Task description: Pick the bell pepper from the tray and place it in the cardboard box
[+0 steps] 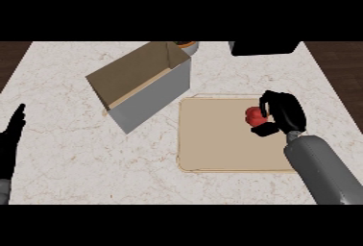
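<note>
Red bell pepper [252,115] at right side of flat tan tray [212,139]; lifted or not, cannot tell. Black right hand [284,114] curled round pepper from right, fingers above, thumb below, pepper partly hidden. Open brown cardboard box [138,74] lies well apart, up-left on pale marbled surface [71,158]. Black left hand [10,139] rests open at left edge, fingers up. Risks: round pepper slipping out if hold catches only its edge; low carry path, pepper clipping box wall, shoving box.
</note>
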